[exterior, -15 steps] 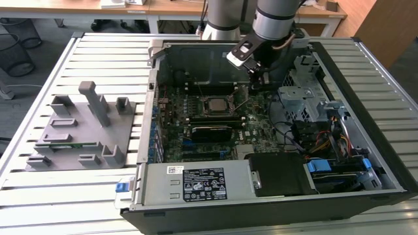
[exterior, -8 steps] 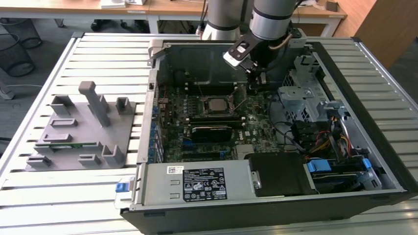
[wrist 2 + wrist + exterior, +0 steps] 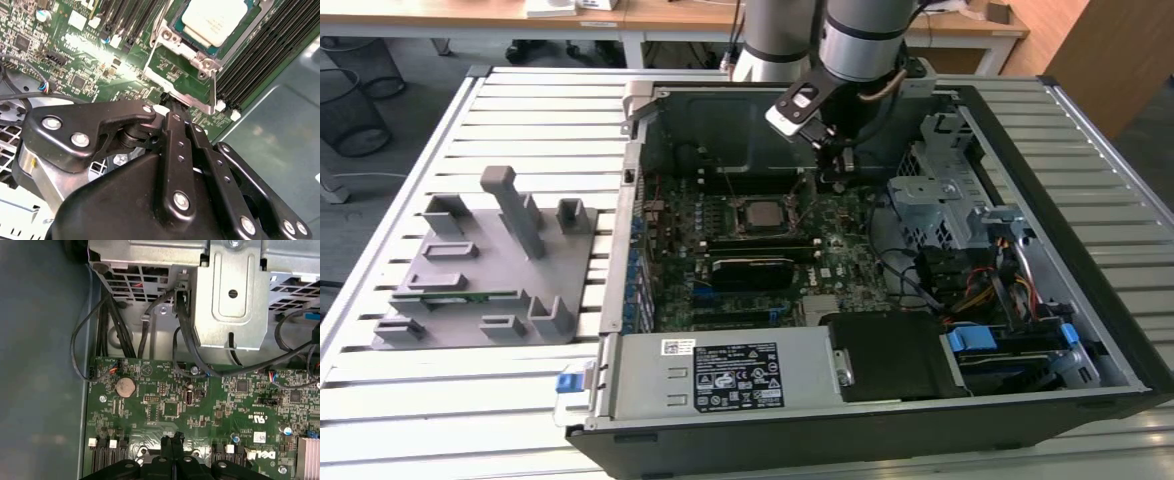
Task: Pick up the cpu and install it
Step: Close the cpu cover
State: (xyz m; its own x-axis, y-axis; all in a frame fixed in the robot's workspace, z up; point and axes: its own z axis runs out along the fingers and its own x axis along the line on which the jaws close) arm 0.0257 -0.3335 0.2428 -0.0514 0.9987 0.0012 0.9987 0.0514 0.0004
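I see the arm reaching steeply down into the case [image 3: 1094,270], gripper [image 3: 838,178] low over the board [image 3: 165,410], just beside the socket [image 3: 160,50]. Fingers [image 3: 176,442] are pinched together, empty. The cpu [image 3: 215,20] sits in the socket, mid-board.

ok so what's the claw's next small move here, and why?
Probably a short sideways move toward the socket, staying low. The cpu already lies in its socket, and the claw is shut and empty, its tip beside the socket's metal frame, so sideways travel might push it closed.
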